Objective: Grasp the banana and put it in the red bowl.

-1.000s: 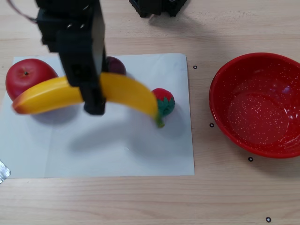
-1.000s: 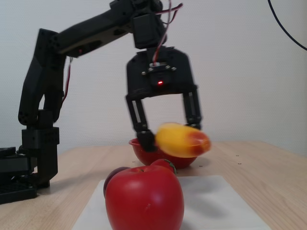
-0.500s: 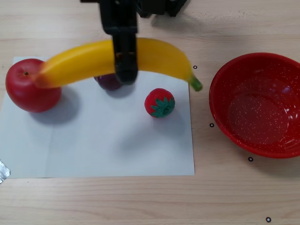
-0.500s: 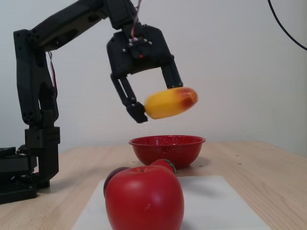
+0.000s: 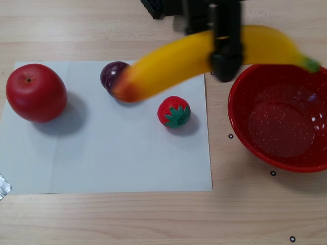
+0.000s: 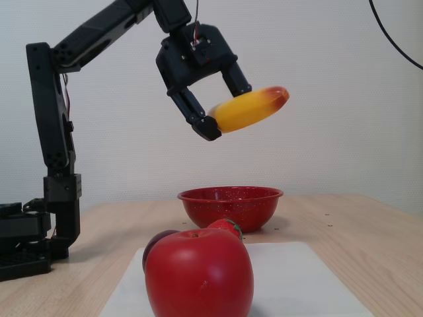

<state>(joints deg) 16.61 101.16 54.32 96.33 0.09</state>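
My black gripper (image 5: 225, 56) is shut on the yellow banana (image 5: 173, 61) near its middle and holds it high in the air, roughly level. In the fixed view the gripper (image 6: 221, 109) grips the banana (image 6: 254, 107) well above the table. The banana's orange-red end points toward the purple fruit and its green stem tip lies over the red bowl's far rim. The red bowl (image 5: 278, 117) with white speckles stands empty on the table at the right; in the fixed view the bowl (image 6: 230, 206) sits below the banana.
A white paper sheet (image 5: 112, 158) lies on the wooden table. On it are a red apple (image 5: 36, 93), a purple plum (image 5: 112, 75) and a small strawberry (image 5: 173, 112). The apple (image 6: 198, 274) fills the fixed view's foreground. The arm base (image 6: 26, 238) stands at the left.
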